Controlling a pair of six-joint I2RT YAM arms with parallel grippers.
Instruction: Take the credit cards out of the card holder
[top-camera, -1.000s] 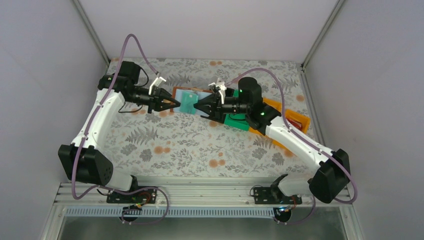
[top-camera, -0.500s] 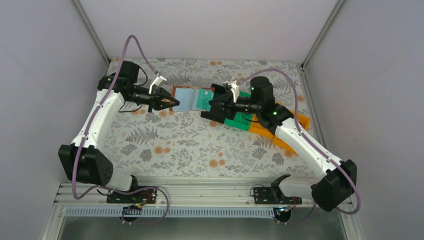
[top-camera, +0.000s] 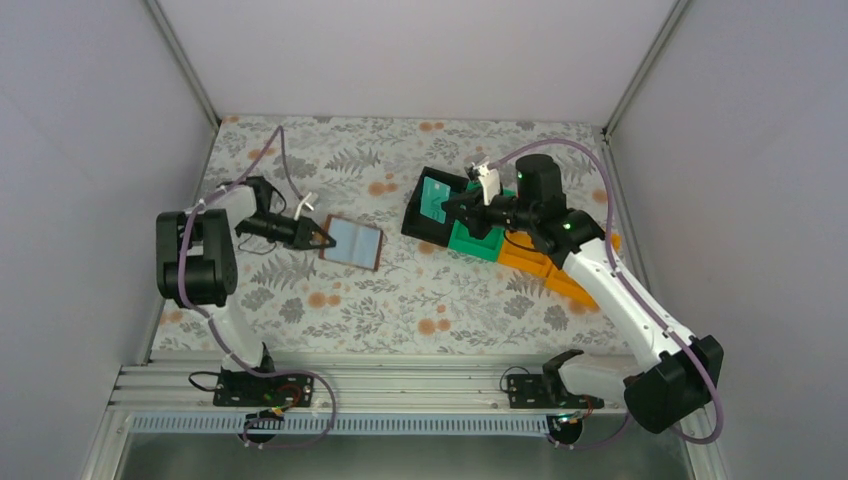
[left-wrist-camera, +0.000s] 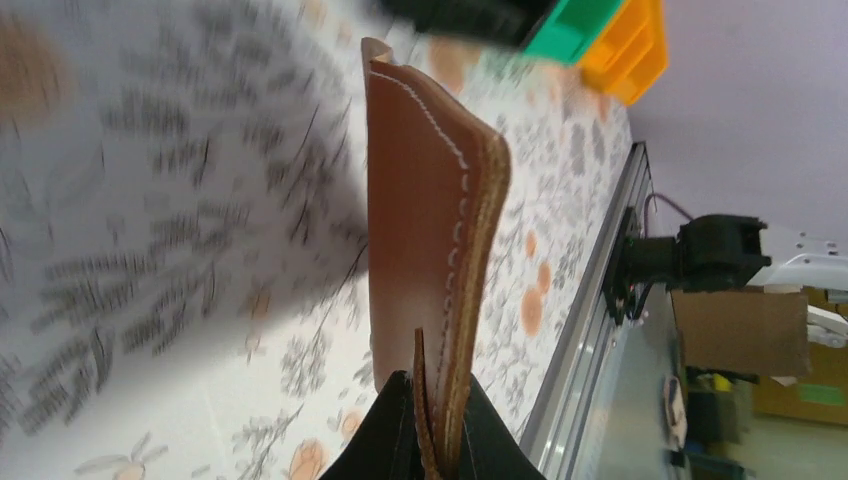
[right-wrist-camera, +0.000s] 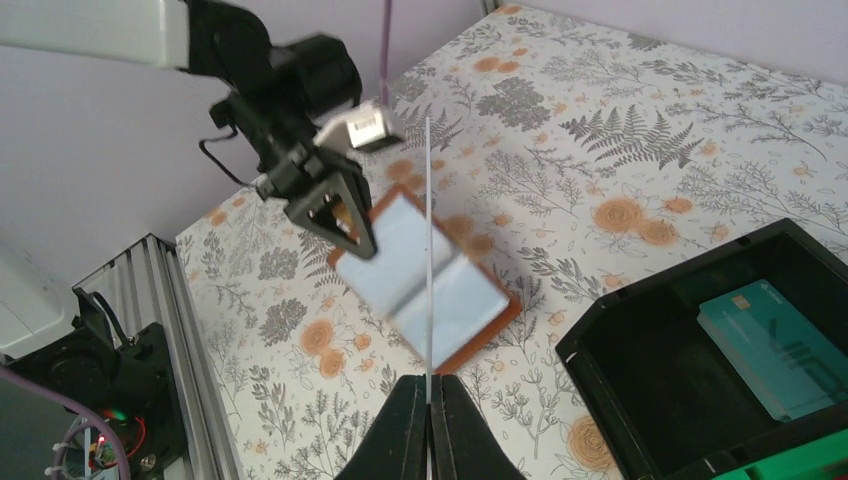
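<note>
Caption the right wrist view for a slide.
Right gripper pinches a card edge-on; a teal card lies in the black bin; left gripper holds the open card holder.

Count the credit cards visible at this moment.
2. A teal card lies in the black bin; a second card, seen edge-on, is pinched in the right gripper. None shows in the open card holder, though its slots may hide more.

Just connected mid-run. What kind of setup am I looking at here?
Probably a lab-style robot test cell, not a home: plain pale walls enclose a floral-covered table, with an aluminium mounting rail along its near edge.
</note>
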